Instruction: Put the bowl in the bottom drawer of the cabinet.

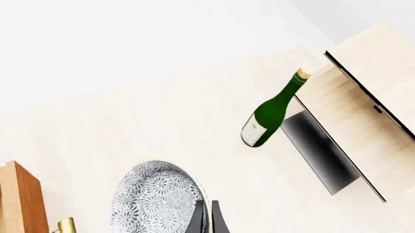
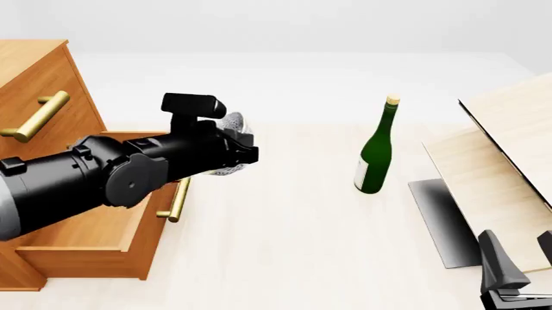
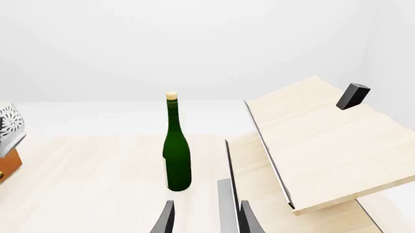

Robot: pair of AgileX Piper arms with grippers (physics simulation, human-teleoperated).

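Note:
The bowl [image 1: 154, 200], white with grey speckled patterning, hangs in the air with my left gripper [image 1: 207, 221] shut on its rim. From the front, only parts of the bowl [image 2: 232, 123] show behind the left gripper [image 2: 245, 150]. It is held just right of the front of the bottom drawer [image 2: 82, 229], which stands pulled out of the cabinet [image 2: 35, 71]. The bowl also shows at the edge of the right wrist view [image 3: 9, 125]. My right gripper [image 2: 521, 257] is low at the near right, open and empty, with its fingers [image 3: 166, 218] apart.
A green bottle [image 2: 375, 155] stands upright mid-table. Pale wooden boards [image 2: 509, 148] lean at the right over a dark grey slab [image 2: 440, 223]. The bottom drawer's brass handle [image 2: 178, 199] juts toward the table. An upper drawer handle [image 2: 36, 116] is above it.

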